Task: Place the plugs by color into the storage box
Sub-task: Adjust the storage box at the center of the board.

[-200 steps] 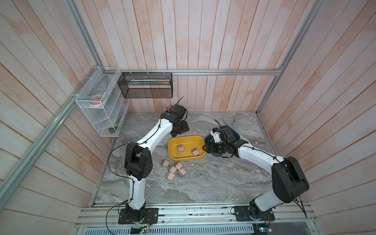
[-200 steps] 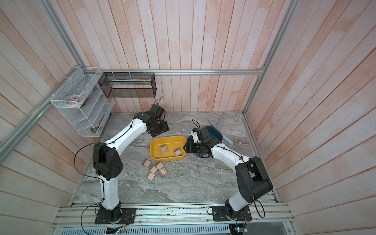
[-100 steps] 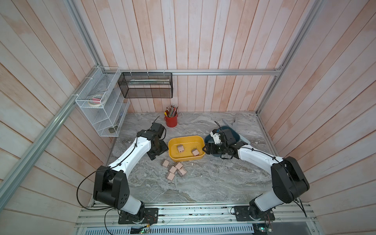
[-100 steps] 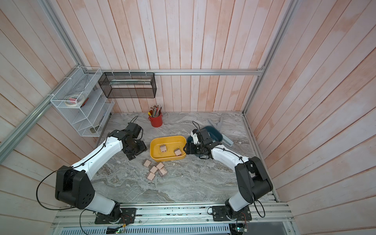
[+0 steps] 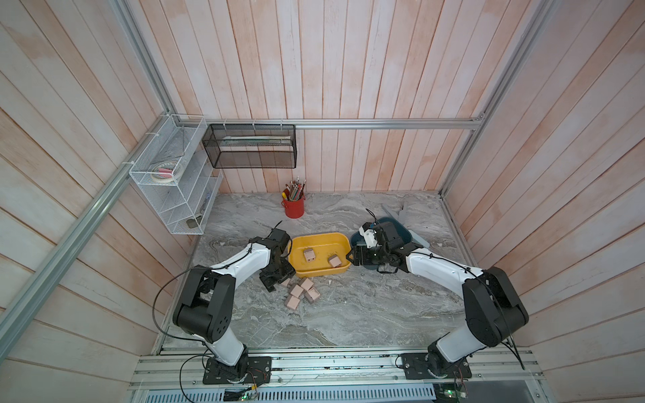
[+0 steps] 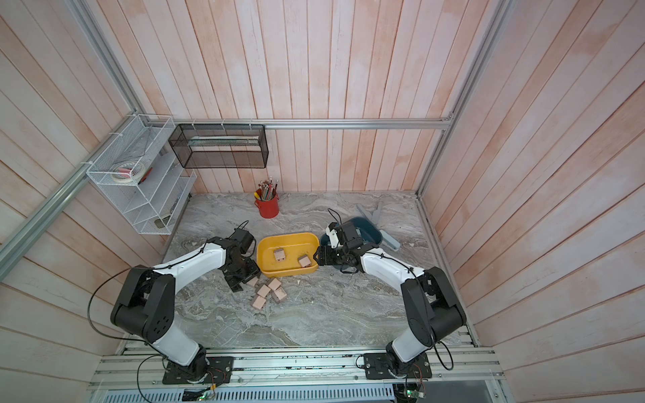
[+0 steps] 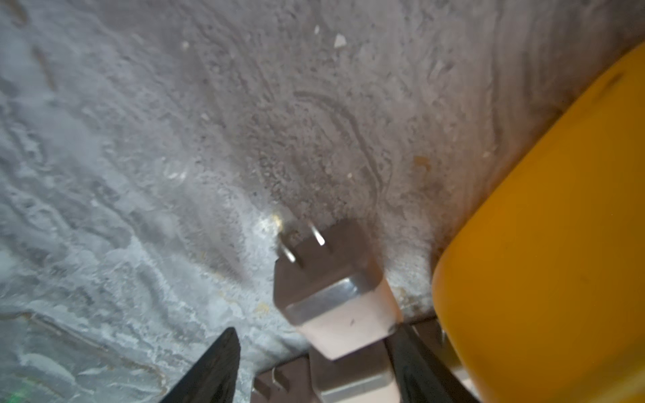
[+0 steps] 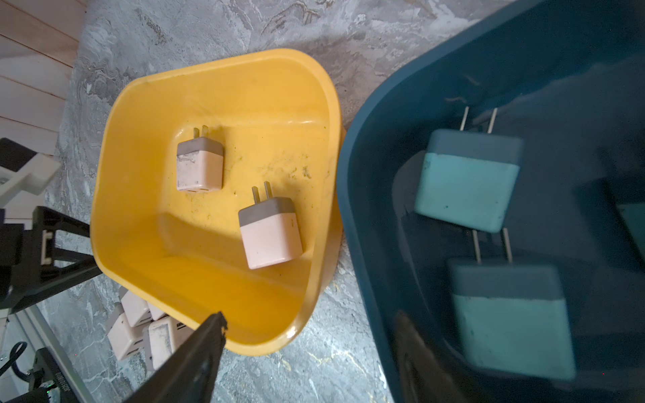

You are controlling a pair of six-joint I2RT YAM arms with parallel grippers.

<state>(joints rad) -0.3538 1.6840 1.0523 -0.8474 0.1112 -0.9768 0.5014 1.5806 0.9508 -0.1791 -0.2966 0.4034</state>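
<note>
Two pale pink plugs [image 5: 309, 255] [image 8: 270, 232] lie in the yellow storage box [image 5: 321, 237]. Teal plugs [image 8: 466, 188] lie in the dark blue storage box [image 5: 405, 232] beside it. Several more pink plugs [image 5: 302, 291] are heaped on the table in front of the yellow box. My left gripper [image 5: 275, 277] is down at the left end of that heap. It is open, with one pink plug [image 7: 335, 279] between its fingers, close to one finger and clear of the other. My right gripper [image 5: 352, 260] [image 8: 310, 317] hangs open and empty over the gap between the two boxes.
A red pencil cup [image 5: 293, 207] stands at the back of the marble table. A white wire shelf [image 5: 174, 195] and a black mesh basket [image 5: 251, 150] hang on the walls. Grey flat pieces [image 5: 394, 211] lie behind the blue box.
My left arm has swung from the back of the table forward and down to the heap of pink plugs, uncovering the red cup. The right arm has barely moved.
</note>
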